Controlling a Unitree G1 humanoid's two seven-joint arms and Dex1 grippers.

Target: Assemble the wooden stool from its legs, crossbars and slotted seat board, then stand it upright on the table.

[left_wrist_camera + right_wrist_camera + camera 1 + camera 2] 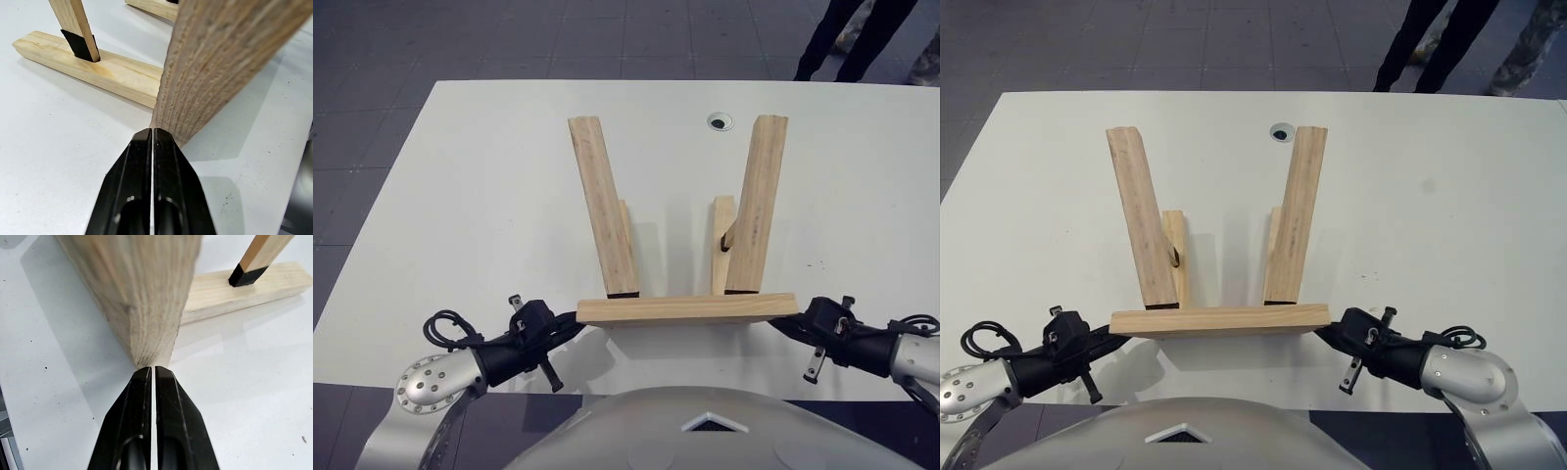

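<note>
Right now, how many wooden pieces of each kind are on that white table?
Wide legs: 4
Thin crossbars: 2
Seat board: 1
Total: 7

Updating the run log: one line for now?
stool on its side | left gripper shut, at seat board left end | right gripper shut, at right end

Probably an office: white desk [460,196] with cable grommet [719,121], grey carpet tiles [460,39].
</note>
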